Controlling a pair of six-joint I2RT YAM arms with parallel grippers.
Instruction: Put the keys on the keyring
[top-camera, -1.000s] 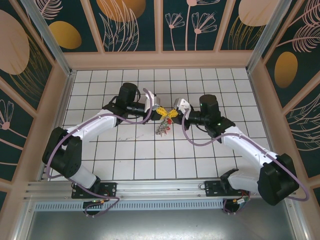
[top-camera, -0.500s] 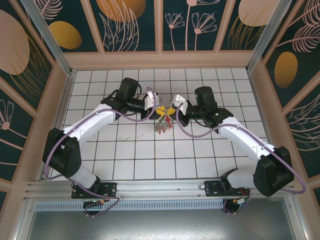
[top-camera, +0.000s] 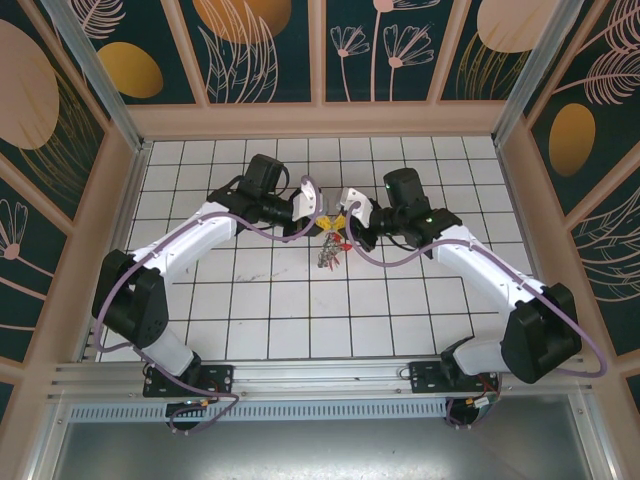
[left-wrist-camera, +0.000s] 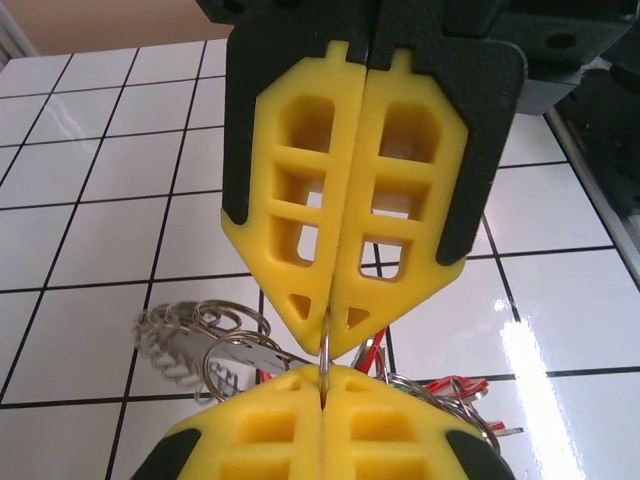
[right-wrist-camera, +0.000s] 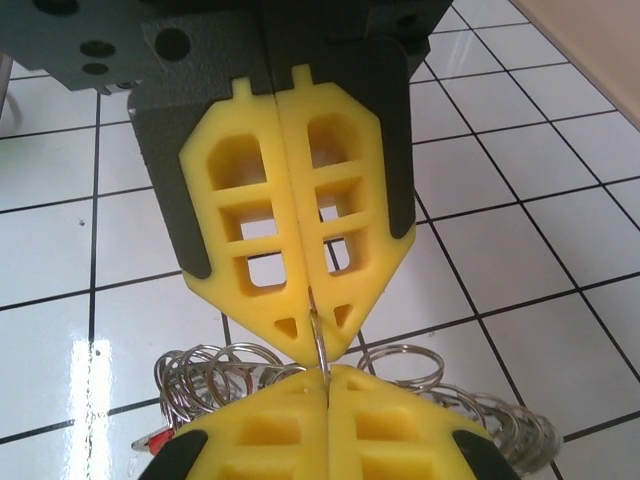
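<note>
Over the tiled table (top-camera: 250, 310), your left gripper (left-wrist-camera: 322, 372) and right gripper (right-wrist-camera: 327, 372) pinch the keyring (left-wrist-camera: 325, 340); keys (top-camera: 327, 254) beneath seem partly threaded.

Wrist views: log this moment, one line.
left gripper shut on thin silvery keyring; right gripper shut on it; small silvery keys bunched nearby

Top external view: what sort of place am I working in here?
Looks like a purpose-built robot cell, not a home: white gridded tile floor, printed leaf-pattern wall panels in pale frames, and a metal rail along the near edge.
</note>
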